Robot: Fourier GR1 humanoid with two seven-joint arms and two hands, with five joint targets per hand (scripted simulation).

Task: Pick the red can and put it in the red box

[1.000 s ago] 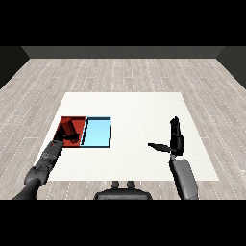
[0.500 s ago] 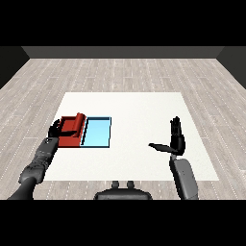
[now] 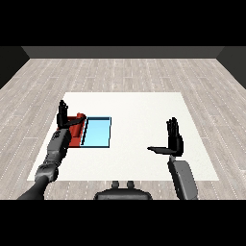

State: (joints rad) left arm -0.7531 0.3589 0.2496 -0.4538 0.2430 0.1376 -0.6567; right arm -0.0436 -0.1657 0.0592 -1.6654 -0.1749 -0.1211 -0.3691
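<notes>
A floor (image 3: 144,67) of pale grey-brown planks with a faint wood grain fills the middle band of the frame and runs back to a dark, flat wall (image 3: 123,52) along the upper edge. On it, in the centre, sits the white tabletop (image 3: 139,110), a smooth matt slab that looks wider toward the bottom of the frame. Two grey forearms with a dull metallic look rise from the lower corners. At the left of the tabletop lie two shallow rectangular trays side by side and touching: the light blue tray (image 3: 97,133), glossy inside with a thin dark rim, and to its left the red tray (image 3: 75,140), largely covered by the left forearm. The left robot hand (image 3: 63,116), black and jointed, is raised at the upper end of the red tray with its fingers straight and spread, released and gripping nothing. The right robot hand (image 3: 174,139), at the centre right of the frame and well apart from the trays, stands upright with straight fingers and the thumb stretched out toward the left, likewise released. The red can (image 3: 79,116), a small smooth cylinder, sits at the upper end of the red tray, just right of the left robot hand.
</notes>
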